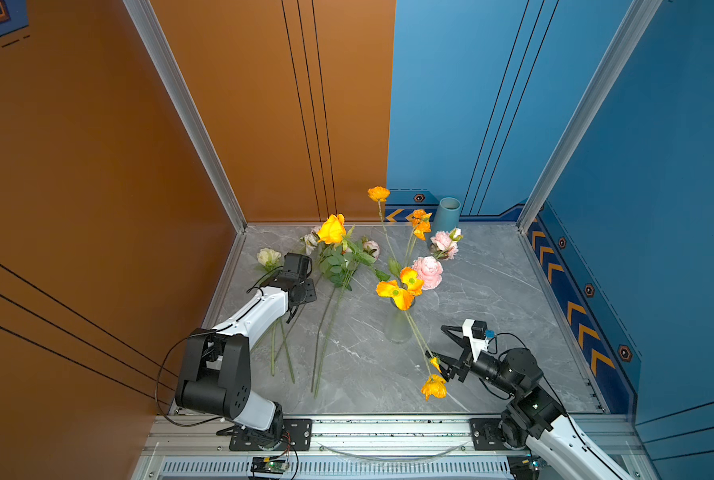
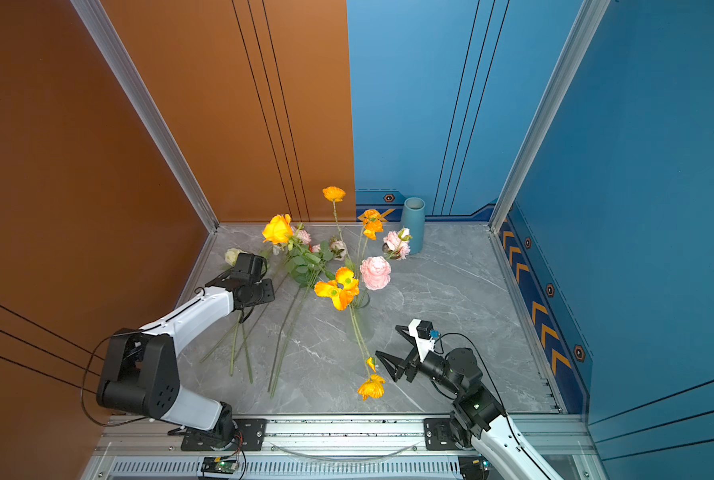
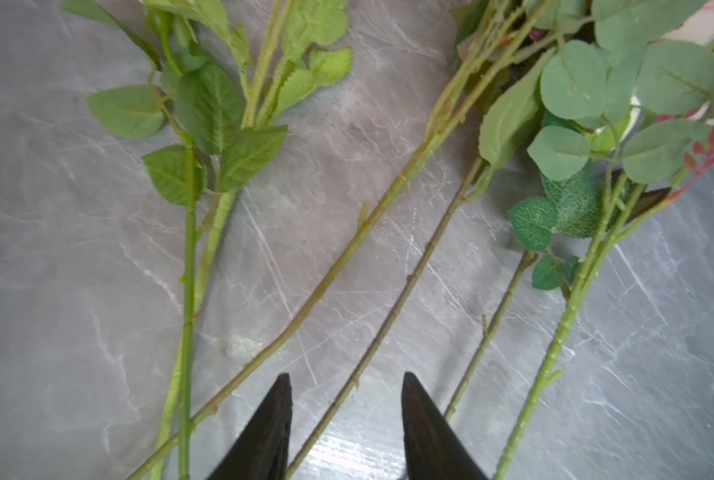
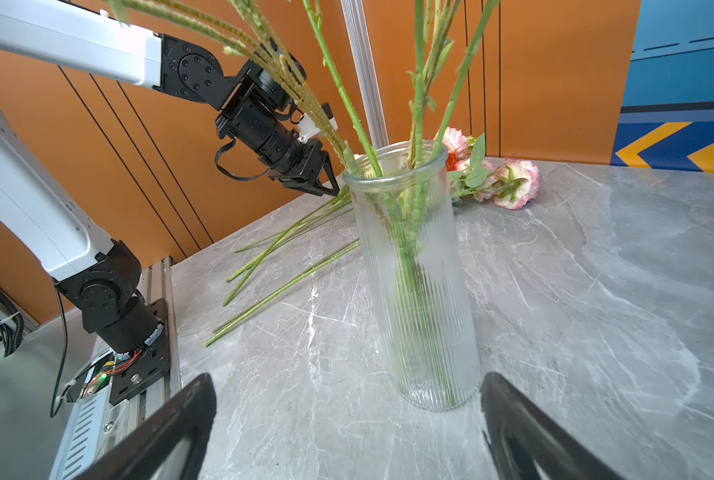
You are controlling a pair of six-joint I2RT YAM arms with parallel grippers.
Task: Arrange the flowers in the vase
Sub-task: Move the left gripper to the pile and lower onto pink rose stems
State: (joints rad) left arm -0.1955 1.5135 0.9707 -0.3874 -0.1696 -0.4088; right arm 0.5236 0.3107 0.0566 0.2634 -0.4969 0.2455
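The left gripper (image 3: 349, 401) points down over the loose long green-stemmed artificial flowers (image 1: 334, 266) lying on the table. Its black jaws stand partly apart with one thin green stem (image 3: 389, 316) running between them. A gap shows on each side of it, so nothing is clamped. A thicker stem (image 3: 337, 266) crosses just beside one fingertip and a thinner stem (image 3: 486, 328) passes beside the other. Leafy sprays crowd the table further out.

The right gripper (image 1: 435, 341) has its jaws spread wide and empty. It faces the clear ribbed glass vase (image 4: 421, 291), near it but not touching. One long stem leans out of the vase toward this gripper, and its drooping orange bloom (image 1: 433, 386) hangs just beside the lower finger.

The vase stands mid-table and holds several stems, among them orange-yellow poppies (image 1: 394, 291), a round pink bloom (image 1: 428, 272) and a tall orange flower (image 1: 379, 193). To its left, below a yellow rose that leans out of the vase, lie the loose flowers, among them a cream-white bloom (image 1: 268, 257), their stem ends pointing toward the front edge. Pink carnations (image 1: 444, 243) lean out of the vase toward a blue cylindrical pot (image 1: 448, 214) at the back.

The grey marble tabletop (image 1: 504, 316) is bare to the right of the vase, out to the blue wall (image 1: 658, 208). The orange wall (image 1: 97, 187) closes in near the left arm. An aluminium rail (image 1: 388, 428) runs along the front edge.
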